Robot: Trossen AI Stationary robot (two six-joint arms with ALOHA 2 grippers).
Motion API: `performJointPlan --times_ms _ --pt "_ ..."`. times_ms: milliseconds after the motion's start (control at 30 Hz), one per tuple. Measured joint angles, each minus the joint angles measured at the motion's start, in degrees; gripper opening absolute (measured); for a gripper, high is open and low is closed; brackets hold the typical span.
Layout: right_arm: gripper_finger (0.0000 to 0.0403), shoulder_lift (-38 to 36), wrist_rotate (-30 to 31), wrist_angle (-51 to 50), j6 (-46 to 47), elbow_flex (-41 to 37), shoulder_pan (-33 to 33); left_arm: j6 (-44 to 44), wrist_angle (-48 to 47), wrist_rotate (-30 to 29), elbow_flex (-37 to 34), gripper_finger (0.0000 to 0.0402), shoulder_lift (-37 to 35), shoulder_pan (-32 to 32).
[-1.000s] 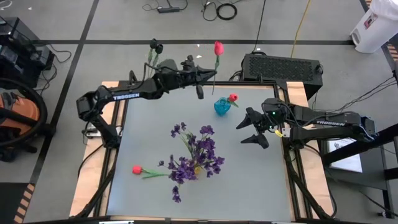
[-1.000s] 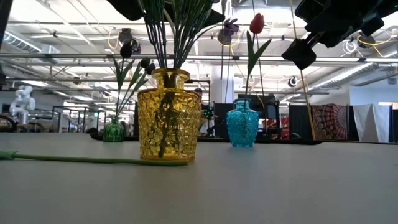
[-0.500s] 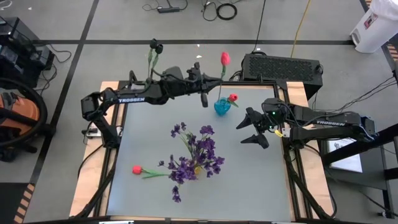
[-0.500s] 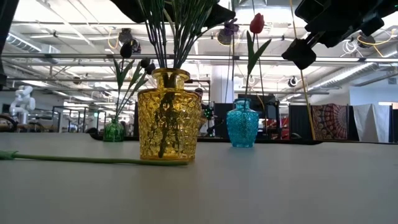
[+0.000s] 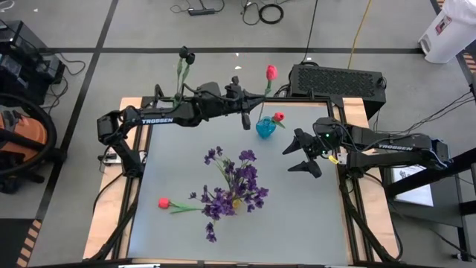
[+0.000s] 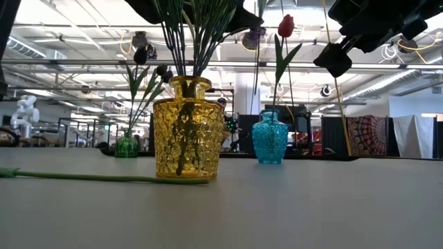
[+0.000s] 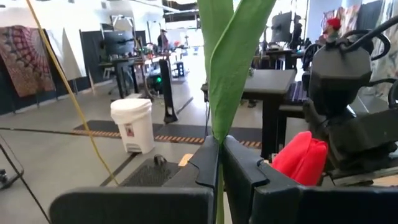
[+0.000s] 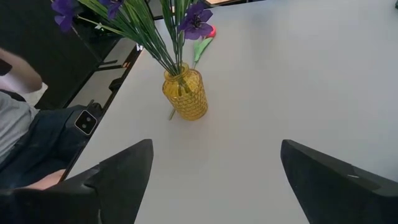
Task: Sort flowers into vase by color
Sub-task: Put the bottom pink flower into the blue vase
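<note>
My left gripper (image 5: 257,103) reaches level over the table's far side, shut on a red tulip (image 5: 271,71) with a green stem. The tulip's lower stem (image 6: 257,69) hangs above the blue vase (image 5: 265,128), which has another red tulip (image 6: 286,25) standing in it. A yellow vase (image 6: 187,128) at the table's middle holds purple sprays (image 5: 236,182). At the far left, a green vase (image 6: 127,145) holds black-headed blooms (image 5: 184,54). A third red tulip (image 5: 163,202) lies flat on the table at the near left. My right gripper (image 5: 293,156) hovers open at the right, with nothing between its fingers. My left gripper pinches the tulip's green stem (image 7: 217,138) between its two fingers, where a long leaf (image 7: 233,56) springs from it. The fingers come level from the table's left and lie across the stem. The tulip stands upright and clear of the table, head above the fingers, lower stem below.
A black perforated box (image 5: 336,80) sits just beyond the table's far edge at the right. Bare grey tabletop (image 5: 305,216) lies at the near right. The lying tulip's stem (image 6: 104,178) runs along the table toward the yellow vase.
My left gripper has carried the tulip toward the table's right edge and slightly down, toward the blue vase, mostly in the first half second. It stays shut, and the tulip stays upright. The hanging stem has shifted closer to the blue vase.
</note>
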Motion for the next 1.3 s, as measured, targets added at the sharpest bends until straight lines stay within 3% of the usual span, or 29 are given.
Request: performJointPlan --times_ms 400,1300 --pt "0.0345 -0.02 0.02 0.0 -0.02 0.0 -0.01 1.68 9.7 -0.55 0.02 0.0018 4.17 -0.02" --pt "0.0345 -0.01 0.02 -0.14 -0.02 0.0 0.0 1.42 12.25 -3.39 -0.04 0.0018 7.91 0.31"
